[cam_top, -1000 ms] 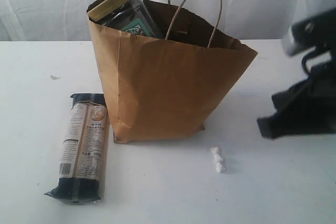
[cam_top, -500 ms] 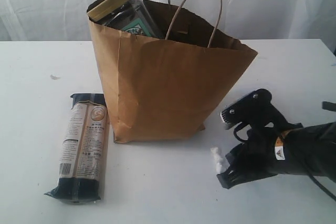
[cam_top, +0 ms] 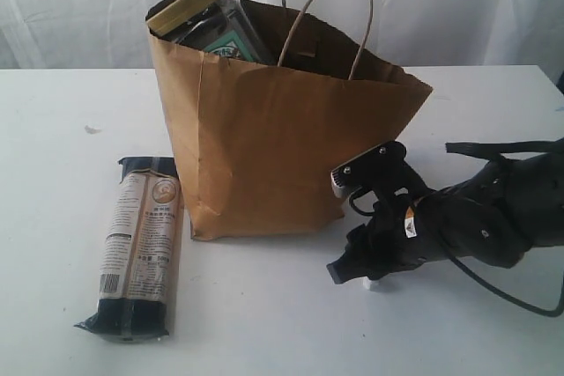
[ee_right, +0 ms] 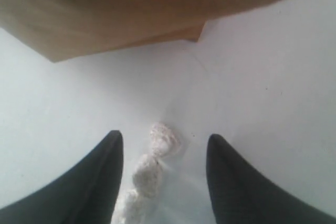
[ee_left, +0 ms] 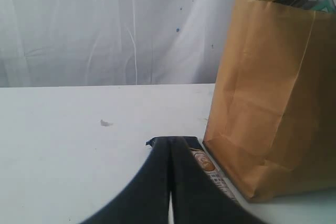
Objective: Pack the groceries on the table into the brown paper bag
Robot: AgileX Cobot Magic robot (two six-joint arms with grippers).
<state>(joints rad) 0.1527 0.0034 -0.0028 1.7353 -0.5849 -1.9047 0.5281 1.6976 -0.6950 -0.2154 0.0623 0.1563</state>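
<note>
White curtain backs the scene, and the white worktop (cam_top: pixel 264 332) carries the brown paper bag (cam_top: pixel 264 147) standing upright in the middle. Only 1 grocery that I can see lies outside it: the long dark-blue/beige packet (cam_top: pixel 141 244), flat on the worktop just left of the bag. The tan-lidded nut jar (cam_top: pixel 188 4) and other items poke above the bag's far left rim.

My right hand (ee_right: pixel 164 137) is low over the worktop, just near and right of the bag's base. Its jaws are apart and grip nothing, and the small white crumbs (ee_right: pixel 149 169) lie between its fingers. My left hand (ee_left: pixel 169 148) is closed and empty, with the packet showing just past its tips.

The main risk, as I judge it, is the right hand closing on the crumbs. They are not groceries, and they would likely break up, scatter or end up in the bag. The right arm also sits close to the bag's near right corner, so a sideways sweep could shove or tip the loaded bag. The packet is long and the bag's left side looks crowded, so it could catch on the rim or the loop handles (cam_top: pixel 330 24) going in.
</note>
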